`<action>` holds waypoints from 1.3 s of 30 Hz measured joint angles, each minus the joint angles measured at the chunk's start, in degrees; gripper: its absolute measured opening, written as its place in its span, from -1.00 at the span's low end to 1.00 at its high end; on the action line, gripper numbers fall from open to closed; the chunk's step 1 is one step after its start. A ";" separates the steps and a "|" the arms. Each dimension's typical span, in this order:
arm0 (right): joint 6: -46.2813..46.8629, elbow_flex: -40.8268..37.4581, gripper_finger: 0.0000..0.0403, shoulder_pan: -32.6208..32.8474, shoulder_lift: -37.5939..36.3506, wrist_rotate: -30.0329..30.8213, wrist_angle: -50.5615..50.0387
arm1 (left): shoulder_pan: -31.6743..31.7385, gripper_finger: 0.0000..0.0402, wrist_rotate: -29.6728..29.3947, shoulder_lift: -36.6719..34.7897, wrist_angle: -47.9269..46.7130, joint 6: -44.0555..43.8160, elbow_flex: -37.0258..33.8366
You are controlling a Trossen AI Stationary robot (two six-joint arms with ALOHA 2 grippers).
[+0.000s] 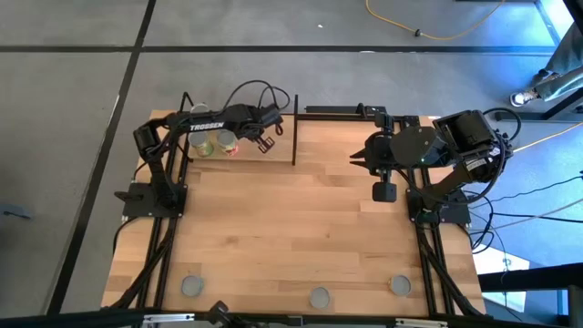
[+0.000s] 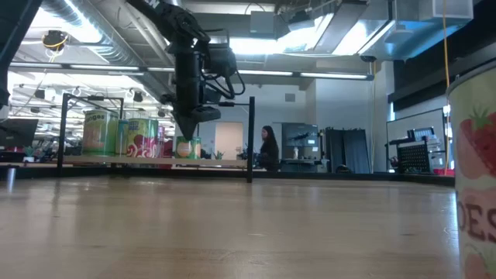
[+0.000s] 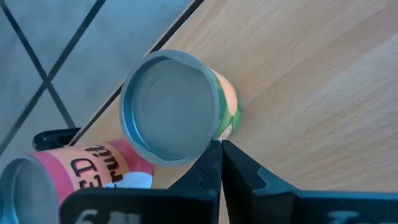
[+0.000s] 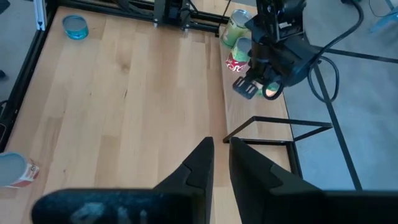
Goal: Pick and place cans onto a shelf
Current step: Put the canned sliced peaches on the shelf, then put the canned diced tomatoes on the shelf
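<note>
Hovering over the shelf, left gripper sits pinched together just beside a placed green-labelled can; right gripper, fingers slightly parted and empty, waits above the table.

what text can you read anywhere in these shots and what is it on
"TROSSEN", white letters on the left arm in the high view.
"DES", cut-off red letters on the strawberry can close to the low camera.
"ED", part of a word on the red-labelled can in the left wrist view.
Labels on the shelf cans: too blurred to read.
</note>
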 joint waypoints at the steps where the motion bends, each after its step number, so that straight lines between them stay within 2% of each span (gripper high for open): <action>1: 0.02 0.00 -0.74 -0.02 0.00 0.00 0.00 | 0.22 -1.00 0.27 0.00 0.03 0.12 0.00; 6: -0.18 0.00 -0.74 -0.01 0.00 0.00 -0.03 | -0.81 -1.00 4.30 -0.70 -0.33 -0.57 -0.02; 12: -0.14 0.00 -0.74 0.00 0.00 -0.10 -2.15 | -6.94 -1.00 11.56 -6.48 -0.61 -2.44 -0.04; 18: -1.53 0.00 -0.74 0.00 -0.04 -9.85 -2.10 | -15.17 -1.00 21.05 -16.06 -0.81 1.40 -0.04; 22: -0.10 -0.71 -0.74 0.82 -0.17 -12.34 -1.94 | -21.38 -1.00 24.65 -22.07 -0.87 3.07 -0.04; 25: 0.92 -2.21 -0.74 2.18 -0.17 -15.57 -1.97 | -27.42 -1.00 23.46 -25.92 -0.80 3.22 -0.02; 28: 6.38 -3.91 -0.74 3.70 -0.17 -16.06 -1.97 | -32.71 -1.00 21.03 -29.09 -0.90 3.26 -0.02; 33: 12.01 -7.26 -0.74 6.73 -0.15 -11.21 -1.55 | -40.04 -1.00 17.38 -31.93 -0.46 1.47 -0.02; 39: 13.57 -10.82 -0.74 11.08 -0.28 -10.05 -1.31 | -47.11 -1.00 13.64 -32.05 -0.24 -3.43 -0.02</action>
